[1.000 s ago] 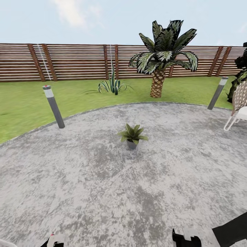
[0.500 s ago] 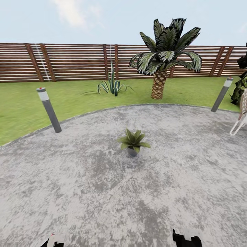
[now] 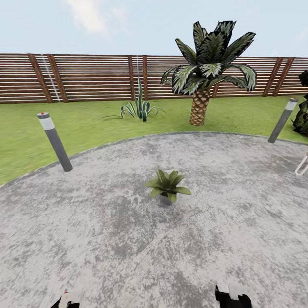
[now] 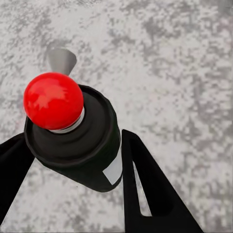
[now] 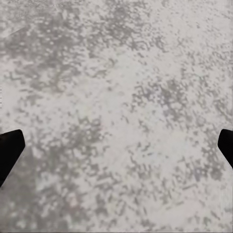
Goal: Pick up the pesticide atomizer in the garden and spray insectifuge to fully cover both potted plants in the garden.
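Note:
The pesticide atomizer point(image 4: 82, 145), a dark cylinder with a red ball top and a white label, stands between the black fingers of my left gripper point(image 4: 77, 167), which is shut on it over the grey patio. In the head view that gripper point(image 3: 66, 302) sits at the bottom edge on the left. One potted plant point(image 3: 167, 186), a low rosette of green leaves, stands on the patio point(image 3: 107, 231) ahead of me, well beyond both grippers. My right gripper point(image 3: 233, 298) is at the bottom edge on the right. It point(image 5: 116, 150) hangs open over bare paving with nothing between its fingers.
Grey bollard lamps stand at the patio's rim on the left point(image 3: 54, 142) and right point(image 3: 282, 120). A palm point(image 3: 201, 85) and a spiky plant point(image 3: 139, 107) grow on the lawn before the slatted fence point(image 3: 94, 77). A white chair leg point(image 3: 302, 165) shows at the right edge.
The whole head view has shifted: the potted plant sits lower and nearer, the left bollard has slid left and the chair has nearly left the frame. Both grippers keep their places.

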Robot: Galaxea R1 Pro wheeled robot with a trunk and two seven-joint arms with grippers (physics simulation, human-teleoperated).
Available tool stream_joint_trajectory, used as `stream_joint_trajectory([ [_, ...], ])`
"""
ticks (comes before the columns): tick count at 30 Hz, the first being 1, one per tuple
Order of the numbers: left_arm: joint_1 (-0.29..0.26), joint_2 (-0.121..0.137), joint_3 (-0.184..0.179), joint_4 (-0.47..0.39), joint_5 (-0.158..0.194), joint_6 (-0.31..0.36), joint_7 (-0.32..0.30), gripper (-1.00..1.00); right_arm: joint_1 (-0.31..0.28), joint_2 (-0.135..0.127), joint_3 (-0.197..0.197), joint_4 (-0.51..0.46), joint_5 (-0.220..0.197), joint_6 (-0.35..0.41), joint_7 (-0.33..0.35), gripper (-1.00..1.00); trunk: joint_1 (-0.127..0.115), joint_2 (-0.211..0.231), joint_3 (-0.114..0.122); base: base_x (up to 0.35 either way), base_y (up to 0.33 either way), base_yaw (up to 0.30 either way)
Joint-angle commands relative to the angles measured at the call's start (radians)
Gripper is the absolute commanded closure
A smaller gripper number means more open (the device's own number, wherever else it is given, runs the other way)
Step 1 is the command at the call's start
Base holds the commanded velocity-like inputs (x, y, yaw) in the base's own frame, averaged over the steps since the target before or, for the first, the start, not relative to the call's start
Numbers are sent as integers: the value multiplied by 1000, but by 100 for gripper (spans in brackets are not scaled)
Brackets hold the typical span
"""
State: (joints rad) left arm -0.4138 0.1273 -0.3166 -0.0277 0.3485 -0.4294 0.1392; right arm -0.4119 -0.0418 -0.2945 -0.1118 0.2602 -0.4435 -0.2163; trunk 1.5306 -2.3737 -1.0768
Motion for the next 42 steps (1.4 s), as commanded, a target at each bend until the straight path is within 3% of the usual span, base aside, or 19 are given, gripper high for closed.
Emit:
stream_joint_trajectory([
  [1, 0, 0, -9, 0, 4, -2, 4, 100, -1, 0, -6, 1, 11, -3, -4, -100, 0, 0, -1, 337, 57, 0],
  [31, 0, 0, -9, 0, 4, -2, 4, 100, -1, 6, -5, 1, 10, -4, -4, -100, 0, 0, -1, 337, 82, 0],
  [42, 0, -1, -9, 0, 4, -2, 4, 100, -1, 7, -6, 1, 10, -3, -5, -100, 0, 0, 5, 335, 79, -233],
])
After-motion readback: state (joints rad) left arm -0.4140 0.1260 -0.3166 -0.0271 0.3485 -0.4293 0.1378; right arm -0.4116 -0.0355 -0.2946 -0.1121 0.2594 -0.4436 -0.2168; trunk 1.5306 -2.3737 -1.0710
